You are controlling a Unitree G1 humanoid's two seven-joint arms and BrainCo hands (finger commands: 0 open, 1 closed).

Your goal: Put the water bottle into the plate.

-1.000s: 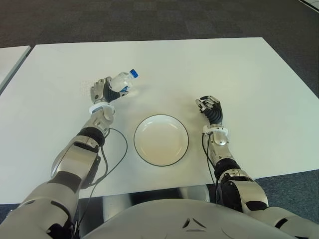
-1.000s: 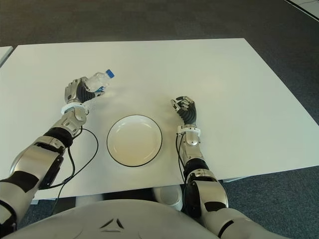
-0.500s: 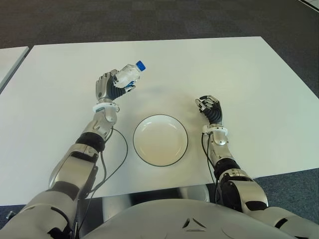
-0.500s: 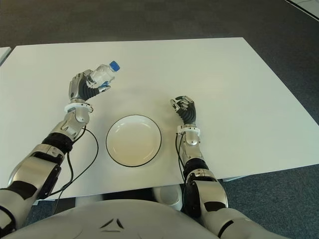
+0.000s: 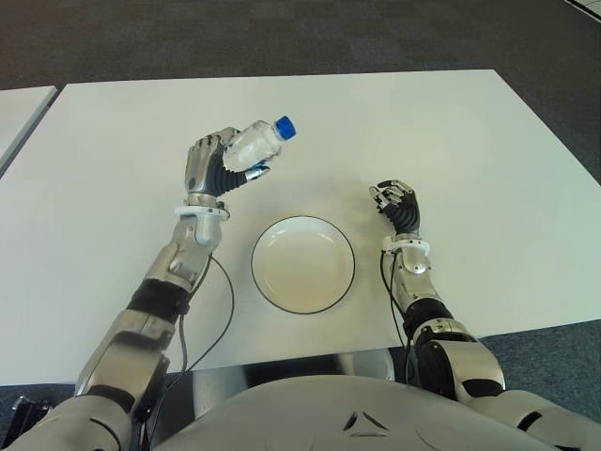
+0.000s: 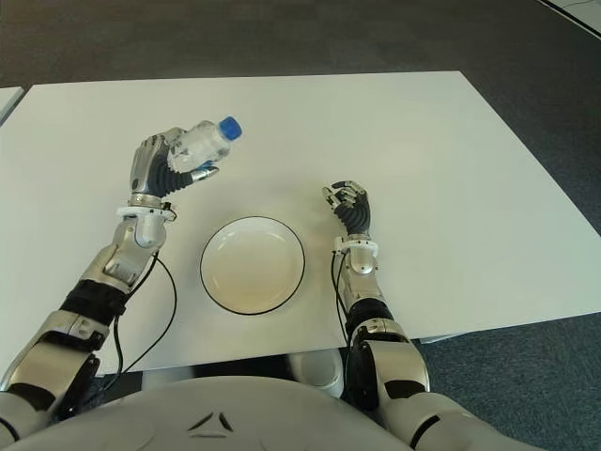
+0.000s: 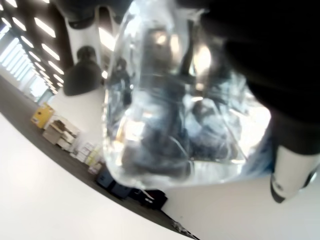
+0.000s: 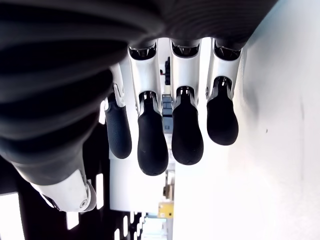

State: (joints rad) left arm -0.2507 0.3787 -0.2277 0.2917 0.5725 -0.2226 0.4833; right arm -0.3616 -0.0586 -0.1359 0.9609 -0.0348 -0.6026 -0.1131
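A small clear water bottle (image 5: 254,144) with a blue cap is held in the air by my left hand (image 5: 214,167), tilted with its cap pointing right and away from me. It fills the left wrist view as the bottle (image 7: 170,110), fingers wrapped round it. The hand is above the table, left of and beyond the white plate (image 5: 302,264) with a dark rim, which has nothing in it. My right hand (image 5: 396,204) shows to the right of the plate, its fingers (image 8: 152,135) curled and holding nothing.
The white table (image 5: 451,141) stretches wide on all sides of the plate. A black cable (image 5: 223,301) loops on the table by my left forearm. Dark carpet lies beyond the far edge, and a second table corner (image 5: 19,108) shows at far left.
My left hand has lifted the bottle higher and carried it to the right, toward the plate, over the last second. The right hand has not moved.
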